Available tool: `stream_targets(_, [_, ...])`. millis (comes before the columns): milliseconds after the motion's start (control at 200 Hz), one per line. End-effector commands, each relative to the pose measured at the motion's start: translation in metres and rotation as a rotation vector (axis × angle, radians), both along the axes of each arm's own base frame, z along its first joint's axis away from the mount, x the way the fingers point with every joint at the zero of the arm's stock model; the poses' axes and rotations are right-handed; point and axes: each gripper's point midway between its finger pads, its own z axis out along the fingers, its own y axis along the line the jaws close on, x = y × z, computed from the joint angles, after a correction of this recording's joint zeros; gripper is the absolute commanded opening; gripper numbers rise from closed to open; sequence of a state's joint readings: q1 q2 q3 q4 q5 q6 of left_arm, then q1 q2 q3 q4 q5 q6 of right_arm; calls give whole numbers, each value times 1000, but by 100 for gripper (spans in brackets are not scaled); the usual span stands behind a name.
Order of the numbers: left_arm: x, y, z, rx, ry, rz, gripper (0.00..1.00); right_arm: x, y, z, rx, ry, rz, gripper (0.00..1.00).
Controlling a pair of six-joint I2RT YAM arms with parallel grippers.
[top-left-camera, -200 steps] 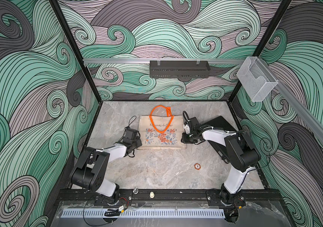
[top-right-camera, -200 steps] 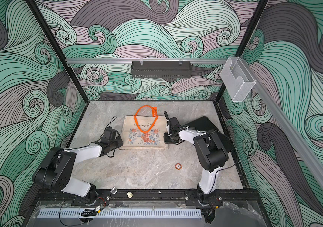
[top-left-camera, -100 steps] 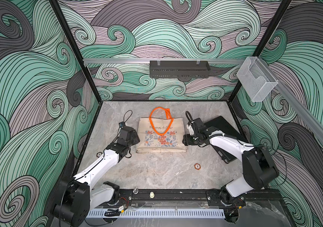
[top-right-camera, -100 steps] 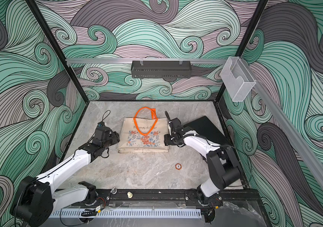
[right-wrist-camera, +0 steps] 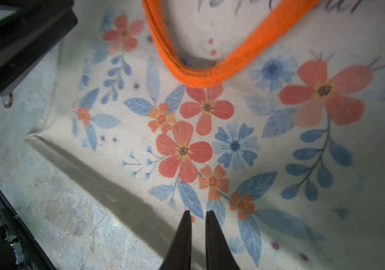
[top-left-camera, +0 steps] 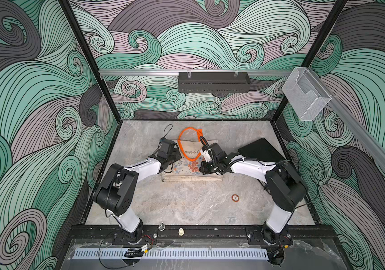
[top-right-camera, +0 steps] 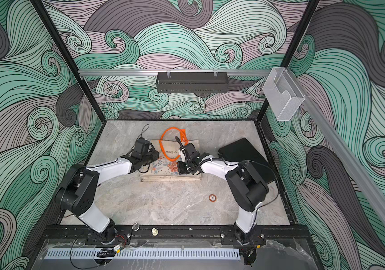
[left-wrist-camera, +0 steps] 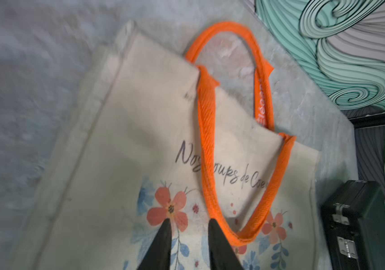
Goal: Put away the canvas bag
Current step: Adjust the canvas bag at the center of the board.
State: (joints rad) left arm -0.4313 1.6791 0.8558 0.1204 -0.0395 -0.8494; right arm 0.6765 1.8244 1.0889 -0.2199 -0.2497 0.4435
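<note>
The canvas bag [top-left-camera: 188,174] [top-right-camera: 163,175] lies flat on the stone table, beige with a red-blue floral print, in both top views. Its orange rope handles [top-left-camera: 188,140] loop over the lettering and past the far edge. My left gripper [top-left-camera: 176,156] [left-wrist-camera: 189,221] hovers over the bag's left part, open, its jaws a finger-width apart with only print between them, next to the handle loop [left-wrist-camera: 210,163]. My right gripper [top-left-camera: 203,168] [right-wrist-camera: 198,212] sits over the flowers [right-wrist-camera: 184,152] on the bag's right part, shut to a thin slit and holding nothing.
A flat black case [top-left-camera: 260,150] lies right of the bag, under my right arm. A small round token [top-left-camera: 235,198] sits on the table nearer the front. A black shelf [top-left-camera: 213,81] hangs on the back wall and a clear bin [top-left-camera: 306,93] on the right wall.
Both grippers have moved from the bag's side edges to over its printed face. The left one's jaws widened, while the right one's narrowed almost fully. The bag has shifted slightly toward the front.
</note>
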Motion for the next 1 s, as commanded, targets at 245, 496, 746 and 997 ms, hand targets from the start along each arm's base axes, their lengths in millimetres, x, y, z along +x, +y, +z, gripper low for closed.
stream_targets(245, [-40, 42, -47, 80, 50, 208, 29, -35, -55, -41, -148, 53, -106, 8])
stream_targets(496, [-63, 59, -59, 126, 79, 232, 28, -44, -68, -41, -178, 45, -123, 5])
stream_targets(746, [-61, 41, -14, 159, 25, 103, 46, -7, -46, 39, -87, -118, -99, 7])
stream_targets(997, [-54, 8, 19, 59, -29, 72, 43, 66, -22, 61, 17, -162, -109, 9])
